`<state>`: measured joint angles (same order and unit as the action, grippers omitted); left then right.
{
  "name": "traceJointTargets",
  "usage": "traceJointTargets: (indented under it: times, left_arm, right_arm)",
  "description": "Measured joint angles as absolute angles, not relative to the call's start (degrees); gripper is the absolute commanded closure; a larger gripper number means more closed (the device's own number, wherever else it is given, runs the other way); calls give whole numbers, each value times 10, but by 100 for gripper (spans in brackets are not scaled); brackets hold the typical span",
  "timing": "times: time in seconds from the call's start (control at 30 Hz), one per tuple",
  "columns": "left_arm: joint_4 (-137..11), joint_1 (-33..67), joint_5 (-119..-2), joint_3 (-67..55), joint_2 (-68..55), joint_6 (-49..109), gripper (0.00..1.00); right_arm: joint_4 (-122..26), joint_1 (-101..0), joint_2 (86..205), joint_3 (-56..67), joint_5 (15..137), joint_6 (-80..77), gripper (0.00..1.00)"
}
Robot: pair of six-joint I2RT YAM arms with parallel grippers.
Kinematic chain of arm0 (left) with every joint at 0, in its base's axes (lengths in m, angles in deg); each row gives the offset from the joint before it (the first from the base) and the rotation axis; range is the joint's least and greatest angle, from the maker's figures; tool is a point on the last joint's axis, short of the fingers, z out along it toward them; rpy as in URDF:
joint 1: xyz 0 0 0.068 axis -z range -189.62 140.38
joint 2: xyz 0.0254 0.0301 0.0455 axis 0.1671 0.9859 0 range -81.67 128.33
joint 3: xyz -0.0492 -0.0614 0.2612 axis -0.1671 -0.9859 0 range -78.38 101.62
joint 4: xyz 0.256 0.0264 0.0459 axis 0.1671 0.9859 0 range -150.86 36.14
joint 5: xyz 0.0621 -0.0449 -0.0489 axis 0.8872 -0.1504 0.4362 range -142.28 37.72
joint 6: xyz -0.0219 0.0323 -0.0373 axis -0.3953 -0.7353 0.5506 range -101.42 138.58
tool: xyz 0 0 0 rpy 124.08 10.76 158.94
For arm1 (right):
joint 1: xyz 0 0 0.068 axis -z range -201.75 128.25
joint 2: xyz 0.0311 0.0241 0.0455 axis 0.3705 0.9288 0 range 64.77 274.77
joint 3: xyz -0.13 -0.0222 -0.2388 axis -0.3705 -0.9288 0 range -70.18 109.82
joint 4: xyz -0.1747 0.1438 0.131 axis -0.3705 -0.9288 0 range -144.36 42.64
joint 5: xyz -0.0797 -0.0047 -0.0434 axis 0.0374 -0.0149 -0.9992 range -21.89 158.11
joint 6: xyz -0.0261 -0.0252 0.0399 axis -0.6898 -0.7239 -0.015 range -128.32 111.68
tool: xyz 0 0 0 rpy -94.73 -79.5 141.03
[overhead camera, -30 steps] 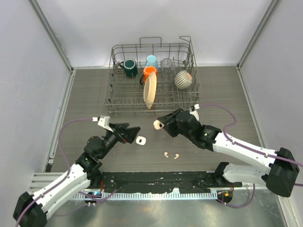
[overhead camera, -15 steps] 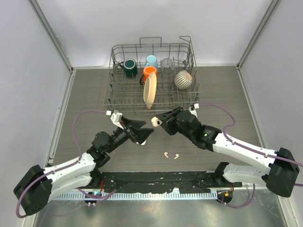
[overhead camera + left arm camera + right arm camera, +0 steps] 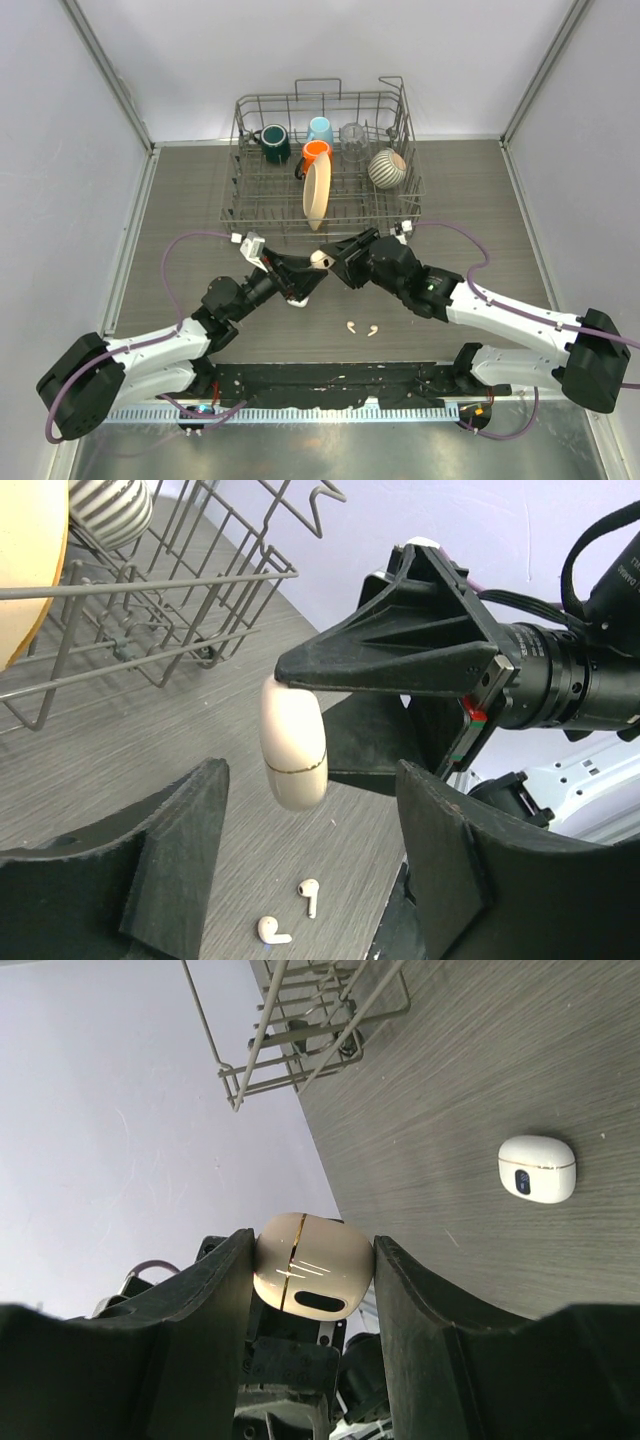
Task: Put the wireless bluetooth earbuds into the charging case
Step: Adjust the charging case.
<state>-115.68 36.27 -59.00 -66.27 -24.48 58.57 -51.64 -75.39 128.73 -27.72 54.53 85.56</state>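
My right gripper (image 3: 312, 1260) is shut on a cream charging case (image 3: 312, 1265) with a thin gold seam, and holds it closed above the table (image 3: 200, 200). In the top view this case (image 3: 319, 258) hangs at mid-table with my left gripper (image 3: 310, 283) open around it from the left. In the left wrist view the case (image 3: 293, 742) hangs between the tips of my open left gripper (image 3: 311, 777), with a gap on each side. Two white earbuds (image 3: 308, 895) (image 3: 270, 932) lie loose on the table below, also visible from above (image 3: 351, 326) (image 3: 372, 330).
A second white case (image 3: 537, 1168) lies flat on the table beside the left arm. A wire dish rack (image 3: 320, 160) with mugs, a striped bowl (image 3: 388, 168) and a cream plate stands at the back. Grey walls close in both sides.
My left arm has swung right and up to the held case, and its jaws have narrowed. The right gripper has shifted slightly left with the case.
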Motion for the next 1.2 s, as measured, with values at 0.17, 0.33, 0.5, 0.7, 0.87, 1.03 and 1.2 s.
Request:
traceJointTargets:
  times: [0.17, 0.33, 0.5, 0.7, 0.87, 1.03, 1.2]
  left_arm:
    - [-1165, 363, -585, -662, -243, 585, 41]
    - [-1174, 365, -583, -662, -237, 584, 54]
    - [-1176, 366, -581, -662, -230, 584, 80]
    - [-1176, 368, -577, -661, -228, 586, 100]
    - [-1172, 368, -578, -661, -232, 579, 100]
    - [-1144, 368, -593, -661, -275, 545, 100]
    - [-1082, 368, -614, -663, -359, 494, 100]
  right_arm:
    - [-510, -764, 1289, -278, 548, 864, 99]
    - [-506, -773, 1289, -281, 548, 866, 99]
    - [-504, -782, 1290, -281, 549, 866, 99]
    - [-491, -783, 1290, -287, 543, 864, 80]
    - [-482, -782, 1288, -289, 545, 837, 50]
    - [-463, -779, 1272, -289, 571, 771, 22]
    - [-448, -755, 1245, -289, 636, 696, 20]
